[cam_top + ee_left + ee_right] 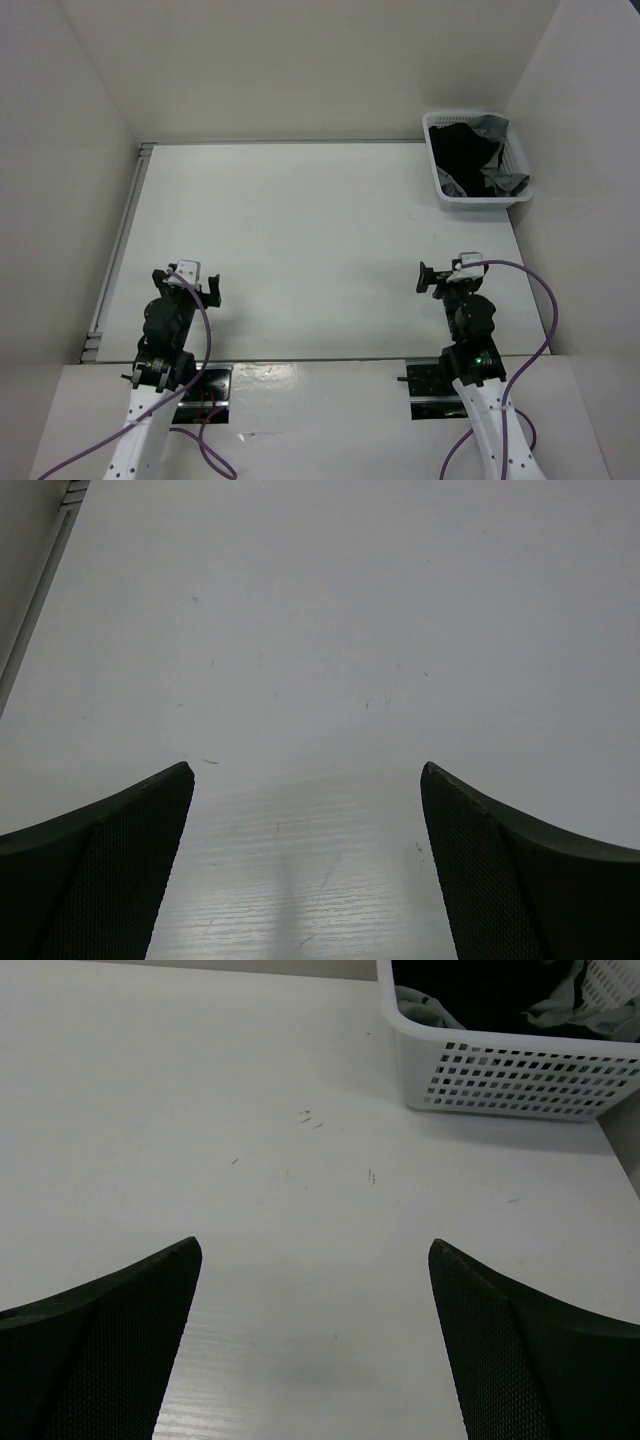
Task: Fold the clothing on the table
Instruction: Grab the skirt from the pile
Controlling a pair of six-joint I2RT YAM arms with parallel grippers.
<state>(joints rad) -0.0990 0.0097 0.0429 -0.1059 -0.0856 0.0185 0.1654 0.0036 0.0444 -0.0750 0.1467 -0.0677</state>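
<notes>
Black clothing (462, 150) not on the worktop (300, 220) yet: bunched in basket (478, 203) at far right corner, with grey garment (503, 180). Left and right jaws released, empty, parked near edge, likely pre-reach.

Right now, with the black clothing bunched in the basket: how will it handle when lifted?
The clothing lies crumpled, so probably floppy, sagging from a single pinch. The grey garment lies against it and may drag along. The lattice basket looks light; it might slide or tip.
</notes>
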